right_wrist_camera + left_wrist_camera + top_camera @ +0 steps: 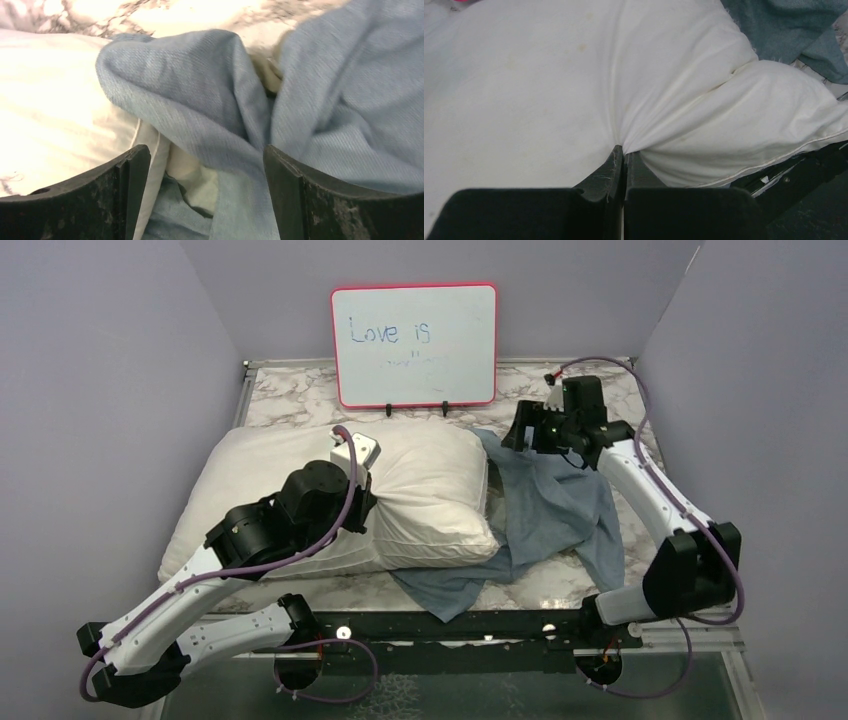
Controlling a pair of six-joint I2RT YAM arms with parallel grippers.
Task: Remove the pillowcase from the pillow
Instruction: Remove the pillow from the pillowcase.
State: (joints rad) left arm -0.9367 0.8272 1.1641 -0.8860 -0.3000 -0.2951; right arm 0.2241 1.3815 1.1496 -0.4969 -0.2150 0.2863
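Pillowcase (pixel 555 510) lies crumpled against the pillow's (pixel 430 490) right end, soft, light and floppy.
My left gripper (pixel 624 155) pinches pillow fabric tight; right gripper (pixel 204 152) gapes empty over a blue fold, I'd grab there.

In the top view the pillow (pixel 440 490) lies left of centre on the table (pixel 290 395). The pillowcase (pixel 560 510) lies heaped just to its right, touching it — one flap reaches along the pillow's lower right corner. The whiteboard (pixel 413 345) stands behind both at upper centre. The left gripper (pixel 352 468) sits on the pillow's middle; the right gripper (pixel 528 432) hangs over the pillowcase's upper edge, right of centre.
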